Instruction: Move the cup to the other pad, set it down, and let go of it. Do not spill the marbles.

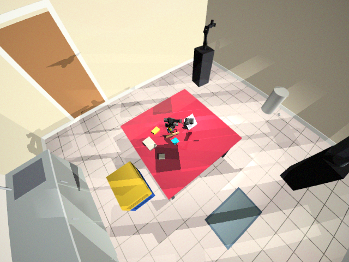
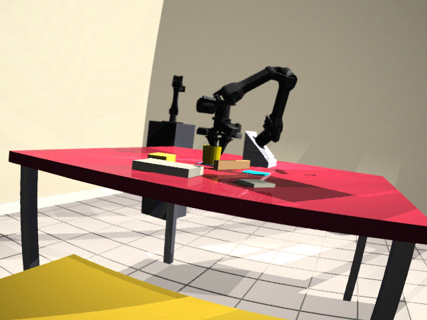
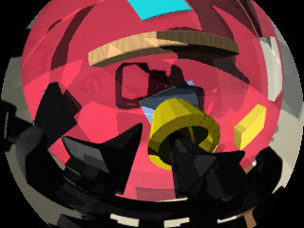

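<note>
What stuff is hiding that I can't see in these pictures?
- Marbles: wrist view, the end effector finger covers the yellow cup's mouth; exterior view sees only its side.
- Blue pad: wrist view, mostly under the cup.
- Whether the fingers touch the cup: top view too small, wrist view warped.
- Cyan pad: exterior view, only a thin sliver.

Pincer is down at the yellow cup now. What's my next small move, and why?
Probably close the pincer firmly on the cup before any lift. Its fingers are down at the rim and the cup stands upright on the table, but a firm grip isn't evident. The cyan pad lies past the tan block, so a loose hold risks tipping it.
</note>
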